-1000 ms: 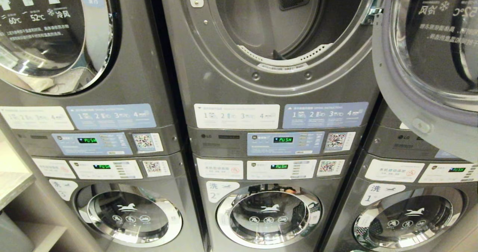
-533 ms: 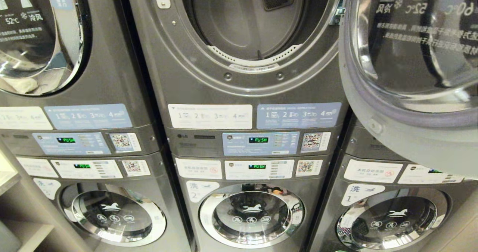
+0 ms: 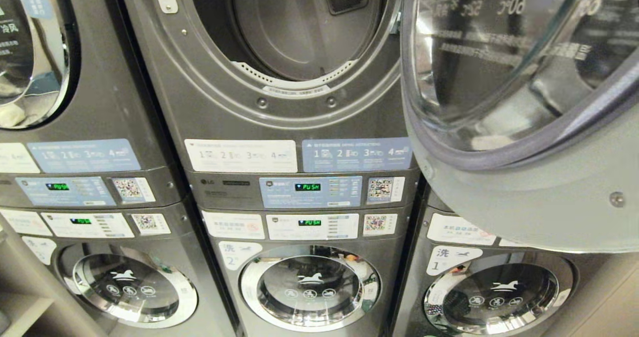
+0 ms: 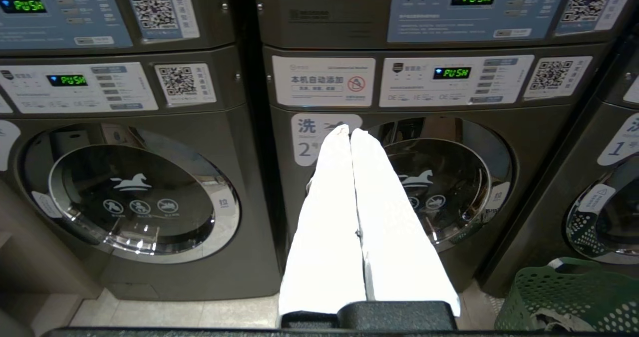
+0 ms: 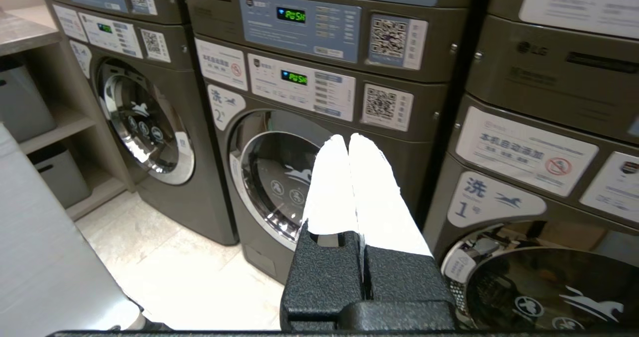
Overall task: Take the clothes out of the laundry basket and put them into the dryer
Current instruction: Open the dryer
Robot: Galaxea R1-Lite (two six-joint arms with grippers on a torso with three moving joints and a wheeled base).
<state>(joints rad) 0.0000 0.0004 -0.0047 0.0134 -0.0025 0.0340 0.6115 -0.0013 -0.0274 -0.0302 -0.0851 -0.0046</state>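
Observation:
The middle upper dryer (image 3: 294, 27) stands open, its drum dark with nothing showing inside. Its glass door (image 3: 499, 77) is swung out to the right, close to my head. A green mesh laundry basket (image 4: 569, 297) sits on the floor before the right-hand washer, with a bit of pale cloth (image 4: 554, 323) showing inside. My left gripper (image 4: 349, 130) is shut and holds nothing, pointing at the lower washer marked 2 (image 4: 449, 177). My right gripper (image 5: 348, 138) is shut too, with nothing in it, in front of the same washer. Neither arm appears in the head view.
Three stacks of grey machines fill the wall, the lower washer doors closed. Wooden shelves (image 5: 30, 32) with grey bins (image 5: 20, 102) stand at the left. A pale flat surface (image 5: 45, 257) is close on the left of the right arm. Light floor tiles (image 5: 189, 272) lie before the washers.
The whole head view has slid leftward, so the camera has moved right. The open door now fills more of the right side. Both arms stay still.

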